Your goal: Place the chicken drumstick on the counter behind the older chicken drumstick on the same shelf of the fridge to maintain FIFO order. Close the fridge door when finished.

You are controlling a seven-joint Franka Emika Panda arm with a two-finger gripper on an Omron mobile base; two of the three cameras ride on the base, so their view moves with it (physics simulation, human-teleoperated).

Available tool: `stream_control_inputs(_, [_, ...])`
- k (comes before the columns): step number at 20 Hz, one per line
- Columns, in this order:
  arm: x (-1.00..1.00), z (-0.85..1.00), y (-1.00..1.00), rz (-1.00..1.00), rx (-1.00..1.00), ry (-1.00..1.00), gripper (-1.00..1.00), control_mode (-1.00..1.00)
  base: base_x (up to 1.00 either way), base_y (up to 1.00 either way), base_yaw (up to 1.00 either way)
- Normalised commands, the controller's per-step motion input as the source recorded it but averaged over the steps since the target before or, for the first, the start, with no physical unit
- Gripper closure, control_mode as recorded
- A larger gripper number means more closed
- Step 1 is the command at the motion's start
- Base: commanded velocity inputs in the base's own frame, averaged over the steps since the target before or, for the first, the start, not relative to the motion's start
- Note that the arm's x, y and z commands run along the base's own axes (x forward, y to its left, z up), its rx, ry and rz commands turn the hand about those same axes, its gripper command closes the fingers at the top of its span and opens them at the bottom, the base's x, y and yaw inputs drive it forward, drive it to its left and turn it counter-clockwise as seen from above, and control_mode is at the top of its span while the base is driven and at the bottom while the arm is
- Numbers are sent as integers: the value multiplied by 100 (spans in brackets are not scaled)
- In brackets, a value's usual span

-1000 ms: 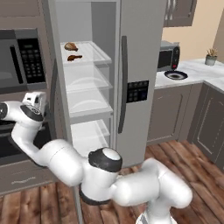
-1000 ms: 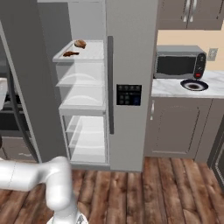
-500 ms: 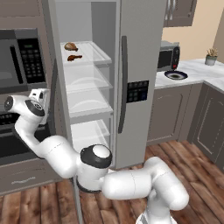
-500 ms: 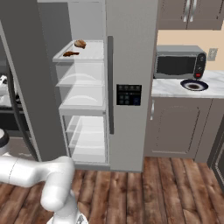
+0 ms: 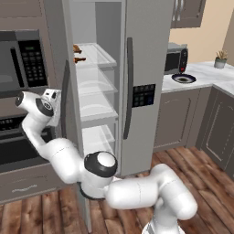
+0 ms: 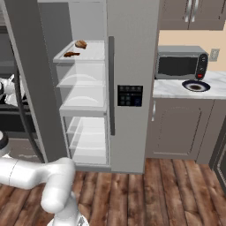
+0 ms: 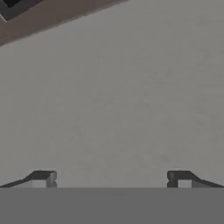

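- The plump light golden-tan chicken drumstick (image 6: 80,43) lies on the top frosted-white fridge shelf (image 6: 95,54), upper left of the right base view, behind the slim dark reddish-brown older drumstick (image 6: 71,54); the two lie near each other, not touching.
- Placement looks done; closing is what remains.
- The tall plain grey fridge door (image 5: 58,73) stands swung open at centre left of the left base view.
- The two-finger gripper (image 7: 111,179) faces its flat grey outer panel, fingertips spread wide, holding nothing.
- To close well, I judge: press flat on the panel, away from the hinge, and push steadily until it seats.
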Motion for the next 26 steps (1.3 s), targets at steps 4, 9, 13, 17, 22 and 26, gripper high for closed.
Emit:
stream_control_inputs(4, [-6,-43,-100,-5,7,0,-100,-100,0,0,0])
stream_control_inputs(9, [12,-30,-100,-1,8,0,-100,-100,0,0,0])
stream_control_inputs(13, [19,-16,-100,0,4,0,-100,-100,0,0,0])
stream_control_inputs(17, [23,-7,-100,0,3,-1,-100,-100,0,0,0])
stream_control_inputs(22, [47,0,-83,0,4,-2,-100,-100,0,0,0])
stream_control_inputs(26, [70,0,-49,0,5,-4,-100,-100,0,0,0])
